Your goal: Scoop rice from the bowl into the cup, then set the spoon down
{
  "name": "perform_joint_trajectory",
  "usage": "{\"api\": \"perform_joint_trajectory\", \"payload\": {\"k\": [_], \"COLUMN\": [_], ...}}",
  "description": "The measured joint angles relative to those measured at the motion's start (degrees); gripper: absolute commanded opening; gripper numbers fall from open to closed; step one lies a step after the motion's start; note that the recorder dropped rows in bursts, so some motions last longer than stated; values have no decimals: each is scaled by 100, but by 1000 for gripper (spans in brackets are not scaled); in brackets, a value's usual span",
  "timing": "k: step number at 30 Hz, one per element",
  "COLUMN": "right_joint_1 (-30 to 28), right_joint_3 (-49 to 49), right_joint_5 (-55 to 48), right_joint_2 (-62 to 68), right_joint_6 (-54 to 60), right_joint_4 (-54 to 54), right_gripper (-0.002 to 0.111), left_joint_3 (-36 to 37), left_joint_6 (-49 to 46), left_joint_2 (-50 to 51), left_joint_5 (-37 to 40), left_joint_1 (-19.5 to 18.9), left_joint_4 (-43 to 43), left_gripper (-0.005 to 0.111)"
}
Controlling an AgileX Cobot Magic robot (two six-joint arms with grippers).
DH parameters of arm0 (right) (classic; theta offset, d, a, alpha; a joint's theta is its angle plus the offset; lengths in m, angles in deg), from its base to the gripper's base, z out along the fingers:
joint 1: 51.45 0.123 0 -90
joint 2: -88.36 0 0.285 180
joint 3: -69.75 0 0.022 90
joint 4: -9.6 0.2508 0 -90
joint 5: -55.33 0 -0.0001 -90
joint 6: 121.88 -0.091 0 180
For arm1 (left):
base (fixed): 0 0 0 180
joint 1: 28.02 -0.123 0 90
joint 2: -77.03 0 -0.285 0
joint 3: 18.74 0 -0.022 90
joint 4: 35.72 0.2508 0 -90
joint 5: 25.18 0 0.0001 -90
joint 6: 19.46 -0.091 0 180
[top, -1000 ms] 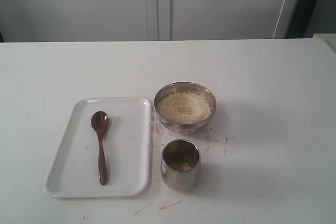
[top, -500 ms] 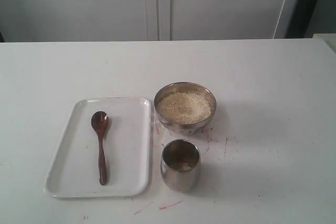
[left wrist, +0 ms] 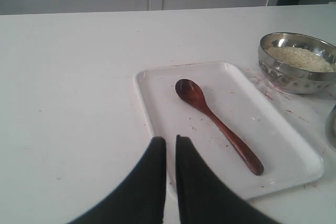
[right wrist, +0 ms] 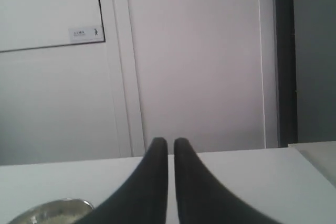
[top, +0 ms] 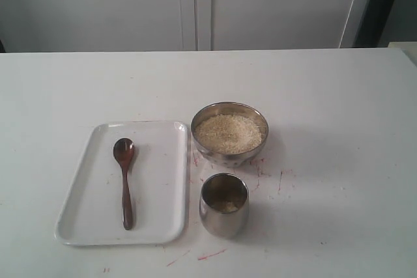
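Nothing had shifted since the earlier frames: the wooden spoon [top: 124, 180] lay on the white tray [top: 163, 226], beside the bowl [top: 229, 132] and cup [top: 223, 204] on the desk [top: 339, 96]. Light, stiff and probably smooth, it seemed best pinched mid-handle. Both the left end effector [left wrist: 170, 141] and right end effector [right wrist: 170, 142] were nearly closed, empty, touching nothing.

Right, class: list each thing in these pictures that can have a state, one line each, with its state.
Wooden spoon: lying flat on the white tray, empty, ungripped.
Steel bowl: upright, nearly full of rice.
Steel cup: upright, a little rice at the bottom.
Left end effector: slightly open, holding nothing, near the tray's edge.
Right end effector: shut, holding nothing, raised toward the wall.
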Motion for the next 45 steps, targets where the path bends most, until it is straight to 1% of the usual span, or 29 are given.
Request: {"api": "perform_joint_trajectory", "payload": {"k": [6,14,30,34,35,37,45], "right_joint_1": [0,0,0,0,0,0,0], "right_joint_3": [0,0,0,0,0,0,0], "right_joint_5": [-917,-2032,-2199,-2560,-2598,-2647,-2680], "right_joint_2": [0,0,0,0,0,0,0], "right_joint_6": [446,496,496,496,496,496,496], "right_joint_4": [114,127,70,-141,-171,-181,-207], "right_gripper": [5,5,5,5,5,0,0], "left_joint_3": [0,0,0,0,0,0,0], "left_joint_6": [0,0,0,0,0,0,0], "left_joint_2": [0,0,0,0,0,0,0], "left_joint_5": [0,0,0,0,0,0,0], "left_joint_1": [0,0,0,0,0,0,0], "left_joint_4": [0,0,0,0,0,0,0], "left_gripper": [14,14,14,14,14,14,14]}}
